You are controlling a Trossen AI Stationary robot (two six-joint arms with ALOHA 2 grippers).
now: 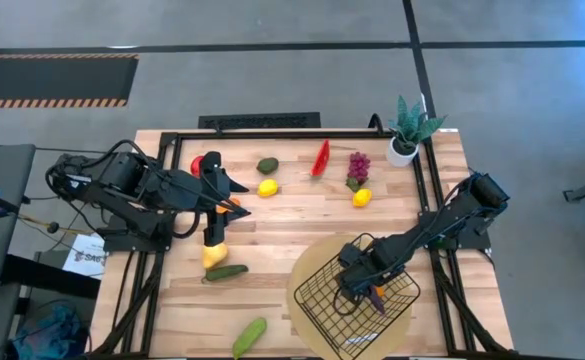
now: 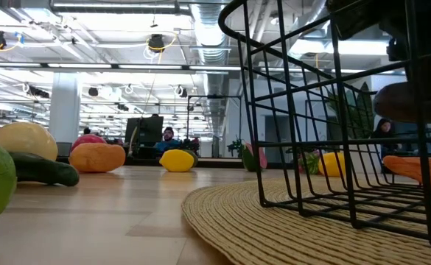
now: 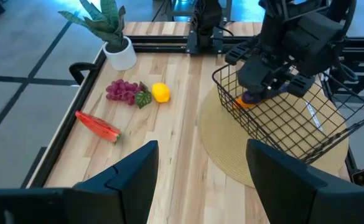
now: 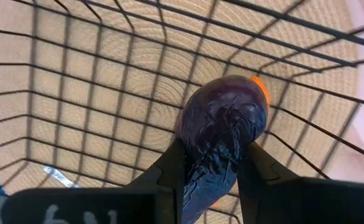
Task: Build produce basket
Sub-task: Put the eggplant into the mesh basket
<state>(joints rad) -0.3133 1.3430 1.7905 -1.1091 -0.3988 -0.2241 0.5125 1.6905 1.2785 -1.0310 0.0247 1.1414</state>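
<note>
My right gripper (image 1: 369, 287) is inside the black wire basket (image 1: 402, 300), shut on a purple aubergine (image 4: 222, 124). An orange carrot (image 2: 421, 169) lies on the basket floor beneath it. The basket stands on a round tan mat (image 1: 307, 300). My left gripper (image 1: 234, 196) is open and empty at the table's left, above the wood, its fingers (image 3: 132, 177) pointing toward the right side. Other produce lies loose on the table: a red apple (image 1: 198, 163), an avocado (image 1: 268, 165), two lemons (image 1: 268, 187), a watermelon slice (image 1: 320, 157) and grapes (image 1: 358, 166). My right gripper pinches the aubergine between its two fingers (image 4: 169, 171), one on each side of its body (image 4: 214, 163). The fingers point almost straight down into the basket from above, and the aubergine's rounded end (image 4: 228, 99) reaches past the fingertips. The aubergine hangs clear above the carrot and the basket floor (image 2: 414, 99).
A potted green plant (image 1: 407, 130) stands at the far right corner. A yellow fruit (image 1: 215, 255) and a cucumber (image 1: 227, 271) lie near my left arm, and another cucumber (image 1: 250, 336) lies at the near edge. An orange fruit (image 2: 97, 157) lies by my left gripper.
</note>
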